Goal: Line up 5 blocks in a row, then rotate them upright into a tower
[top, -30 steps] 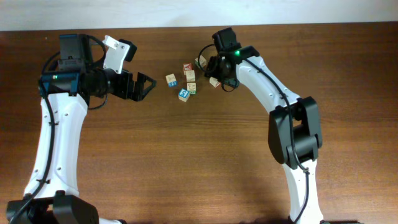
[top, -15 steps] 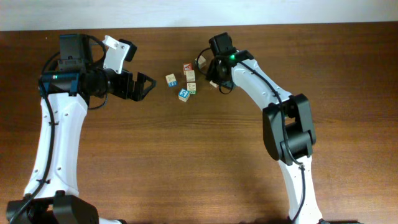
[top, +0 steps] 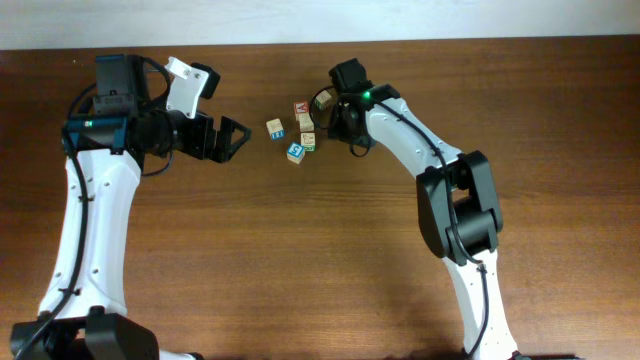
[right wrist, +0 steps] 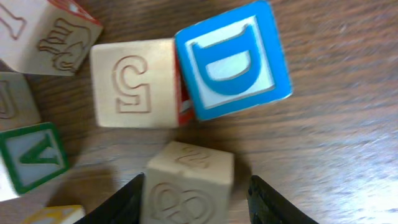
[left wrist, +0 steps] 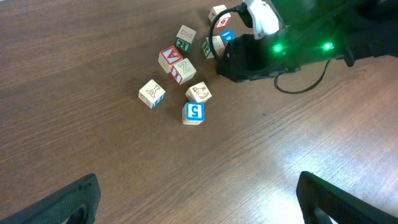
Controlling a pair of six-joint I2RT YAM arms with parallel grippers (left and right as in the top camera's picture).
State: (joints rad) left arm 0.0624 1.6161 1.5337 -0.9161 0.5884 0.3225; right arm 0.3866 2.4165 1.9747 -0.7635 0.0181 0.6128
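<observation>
Blocks (top: 305, 121) are clustered on the tabletop (top: 300, 260). One tan block (right wrist: 186, 183) is between the fingers of the half-closed right end effector (right wrist: 196, 200). The left end effector (top: 238, 137) is held fully open.

Blocks (top: 276, 128) clustered on brown table (top: 300, 260), left tool (top: 240, 140) spread wide nearby, right tool (top: 338, 120) at cluster's edge

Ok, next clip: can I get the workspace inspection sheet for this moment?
Surface: brown wooden table, no spills or marks seen.
Job's things: about eight alphabet blocks in a loose cluster mid-table.
Clutter: nothing seen.
Grippers: left gripper open and empty, beside the cluster; right gripper straddles a tan block, firm contact unclear.
Cables: black cable loops near the right gripper, close to the blocks.
Surroundings: pale strip beyond the table's far edge.
</observation>
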